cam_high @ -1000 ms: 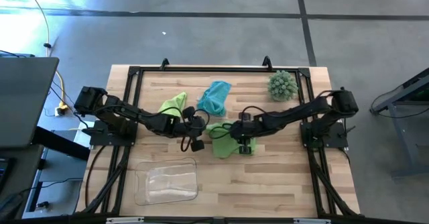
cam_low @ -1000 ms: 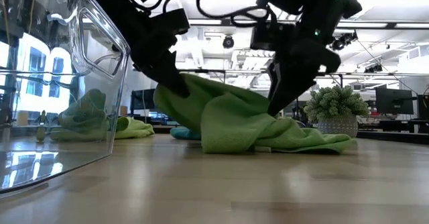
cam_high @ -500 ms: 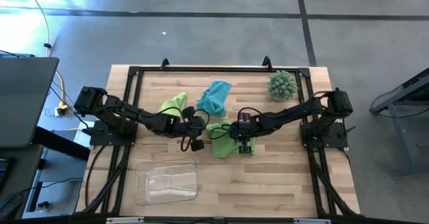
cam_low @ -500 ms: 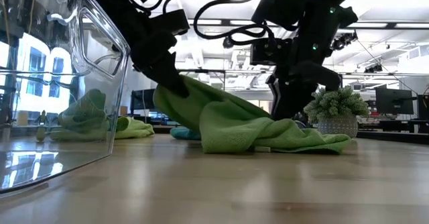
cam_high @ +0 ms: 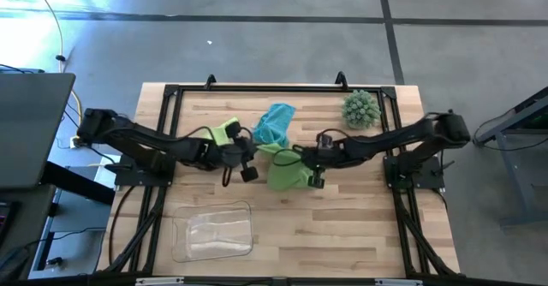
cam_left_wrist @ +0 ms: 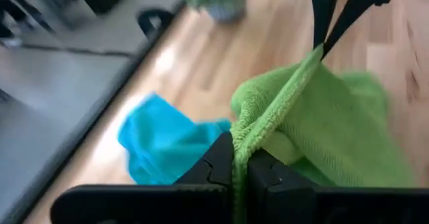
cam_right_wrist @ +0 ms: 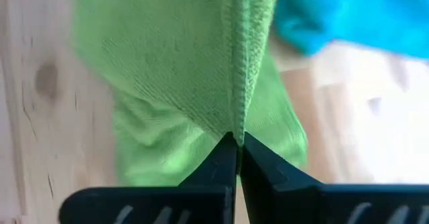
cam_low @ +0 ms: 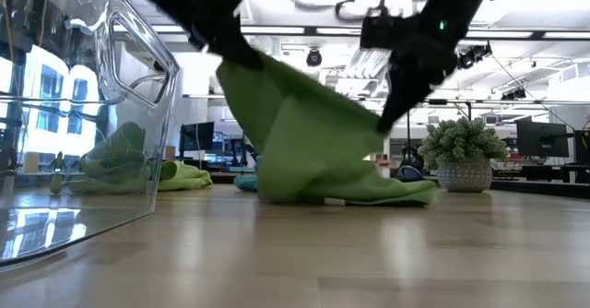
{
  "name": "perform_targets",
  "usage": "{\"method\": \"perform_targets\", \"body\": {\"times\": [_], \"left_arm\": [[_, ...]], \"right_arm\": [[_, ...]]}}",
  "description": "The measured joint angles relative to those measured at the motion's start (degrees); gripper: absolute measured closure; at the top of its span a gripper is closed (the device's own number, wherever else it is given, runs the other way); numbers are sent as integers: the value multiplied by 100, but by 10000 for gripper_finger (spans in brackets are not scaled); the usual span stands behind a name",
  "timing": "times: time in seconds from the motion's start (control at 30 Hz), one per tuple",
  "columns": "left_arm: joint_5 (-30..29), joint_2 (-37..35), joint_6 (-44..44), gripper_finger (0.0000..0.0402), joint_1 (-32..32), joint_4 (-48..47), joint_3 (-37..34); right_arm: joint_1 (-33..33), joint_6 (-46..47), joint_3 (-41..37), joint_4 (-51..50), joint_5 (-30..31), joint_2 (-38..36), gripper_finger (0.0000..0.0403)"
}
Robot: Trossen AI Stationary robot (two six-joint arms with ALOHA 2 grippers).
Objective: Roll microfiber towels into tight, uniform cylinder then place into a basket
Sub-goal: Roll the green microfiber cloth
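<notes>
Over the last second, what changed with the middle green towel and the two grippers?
The right gripper closed on the middle lime green towel. With the left gripper pinching its other edge, both lifted it, stretching it between them while its lower end trails on the table. The teal towel, other green towel, basket and spiky ball stayed put.

Bright, even overhead light – soft shadows, ceiling-lamp glare in the low view, wrist views blurred

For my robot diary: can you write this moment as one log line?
left claw: shut on green towel | right claw: shut on green towel | basket: empty
</notes>
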Motion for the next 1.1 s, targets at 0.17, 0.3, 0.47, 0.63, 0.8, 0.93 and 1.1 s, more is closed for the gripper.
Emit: {"method": "perform_targets", "body": {"times": [0.17,0.3,0.47,0.63,0.8,0.93,1.1], "left_arm": [[-358,-200,963,401,-3,-3,412],[-685,-198,1643,401,-1,2,666],[-472,-195,1811,401,54,-120,961],[141,-103,1457,401,192,-970,1446],[432,160,966,401,355,-2271,2125],[568,469,1103,401,457,-3203,2771],[190,871,1760,401,548,-3985,3735]], "right_arm": [[2,1,2,-116,558,-767,402],[2,31,0,-280,1158,-1391,402],[2,-286,39,-368,1466,-1936,403],[2,-452,772,-1231,1662,-1937,403],[2,-377,1705,-2553,1784,-1606,403],[0,-333,2324,-3488,1835,-1230,403],[0,-665,3342,-4538,2335,-663,403]]}}
